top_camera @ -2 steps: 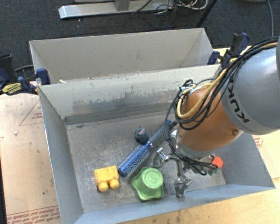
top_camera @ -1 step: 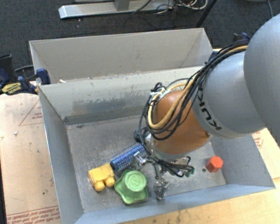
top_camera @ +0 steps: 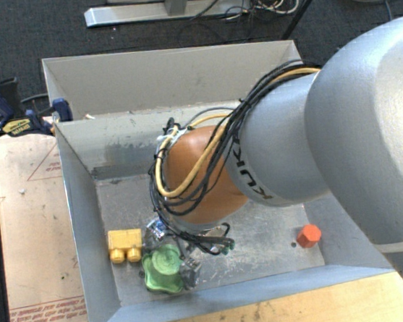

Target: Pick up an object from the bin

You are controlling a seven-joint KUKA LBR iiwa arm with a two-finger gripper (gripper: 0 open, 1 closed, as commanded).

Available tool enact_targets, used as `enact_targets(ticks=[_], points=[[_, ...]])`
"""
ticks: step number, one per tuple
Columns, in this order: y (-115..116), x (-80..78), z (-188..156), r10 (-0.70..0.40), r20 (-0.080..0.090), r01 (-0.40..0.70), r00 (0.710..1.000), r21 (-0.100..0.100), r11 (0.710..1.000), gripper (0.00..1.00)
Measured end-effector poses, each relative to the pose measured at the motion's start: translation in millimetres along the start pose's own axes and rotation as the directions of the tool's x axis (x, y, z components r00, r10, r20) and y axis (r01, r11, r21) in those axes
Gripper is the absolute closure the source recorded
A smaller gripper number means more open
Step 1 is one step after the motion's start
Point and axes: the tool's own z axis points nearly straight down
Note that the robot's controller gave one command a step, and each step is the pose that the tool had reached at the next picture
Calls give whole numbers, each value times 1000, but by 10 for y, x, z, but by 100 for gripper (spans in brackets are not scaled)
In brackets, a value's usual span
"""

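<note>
Three things lie in the bin (top_camera: pixel 83 207). The gripper (top_camera: pixel 174 250) hangs low at 7 o'clock over a green toy (top_camera: pixel 159 272), probably lined up to grasp it. A yellow block (top_camera: pixel 124 245) sits just beside, an orange piece (top_camera: pixel 309 236) well apart at 4 o'clock. The wrist hides how wide the gripper stands.

The orange wrist cover (top_camera: pixel 204 178) hides most of my end effector (top_camera: pixel 175 253). That in turn overlaps the green lump (top_camera: pixel 159 272), whose kind I can't make out.
</note>
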Motion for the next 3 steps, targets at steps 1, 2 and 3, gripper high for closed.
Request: enact_targets(ticks=[1, 2, 3], points=[[-39, 19, 0, 6, -2, -6, 1000, 3, 1000, 100], [79, -185, 11, -110, -28, 110, 994, 28, 993, 100], [-45, -400, -1497, -430, 3, 430, 903, 6, 903, 100]])
